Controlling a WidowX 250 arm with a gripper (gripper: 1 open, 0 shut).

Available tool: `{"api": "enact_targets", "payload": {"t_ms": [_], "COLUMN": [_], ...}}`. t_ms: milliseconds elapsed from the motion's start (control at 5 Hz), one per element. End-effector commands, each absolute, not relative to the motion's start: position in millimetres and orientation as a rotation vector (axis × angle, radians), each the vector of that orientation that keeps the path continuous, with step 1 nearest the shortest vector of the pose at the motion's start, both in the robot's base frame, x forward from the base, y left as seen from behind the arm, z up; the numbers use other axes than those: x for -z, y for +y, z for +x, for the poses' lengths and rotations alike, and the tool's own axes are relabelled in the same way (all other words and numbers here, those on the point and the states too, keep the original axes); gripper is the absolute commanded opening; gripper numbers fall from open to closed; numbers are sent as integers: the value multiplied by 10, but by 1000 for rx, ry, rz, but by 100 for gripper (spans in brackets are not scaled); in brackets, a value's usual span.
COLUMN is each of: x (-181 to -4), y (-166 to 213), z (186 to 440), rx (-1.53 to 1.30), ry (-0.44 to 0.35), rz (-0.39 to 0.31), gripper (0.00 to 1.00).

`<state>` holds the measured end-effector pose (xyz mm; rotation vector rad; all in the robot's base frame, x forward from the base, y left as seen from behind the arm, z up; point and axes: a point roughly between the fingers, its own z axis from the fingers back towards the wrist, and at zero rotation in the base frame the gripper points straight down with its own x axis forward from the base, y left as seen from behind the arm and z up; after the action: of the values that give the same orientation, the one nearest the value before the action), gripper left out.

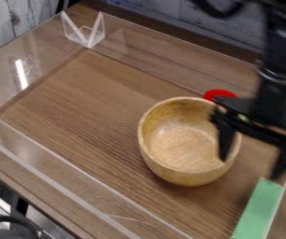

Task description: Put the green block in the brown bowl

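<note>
The green block is a long flat light green bar lying on the wooden table at the bottom right, partly cut off by the frame edge. The brown bowl stands just left of it, round, light wood, with nothing inside. My gripper hangs pointing down between the bowl's right rim and the block's upper end, open, with nothing between its black fingers. One finger overlaps the bowl's right rim in this view.
A red round object with a green leaf sits behind the bowl, partly hidden by the arm. Clear acrylic walls border the table, with a small clear stand at the back left.
</note>
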<state>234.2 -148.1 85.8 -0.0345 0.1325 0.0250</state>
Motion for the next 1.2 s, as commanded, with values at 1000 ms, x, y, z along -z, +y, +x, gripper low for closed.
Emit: {"api": "enact_targets", "payload": {"t_ms": [1000], "x": [-879], "y": [-1559], "z": [2162], "rx": [-166], "ry": [-8], "rz": [-121], "gripper": [100]}}
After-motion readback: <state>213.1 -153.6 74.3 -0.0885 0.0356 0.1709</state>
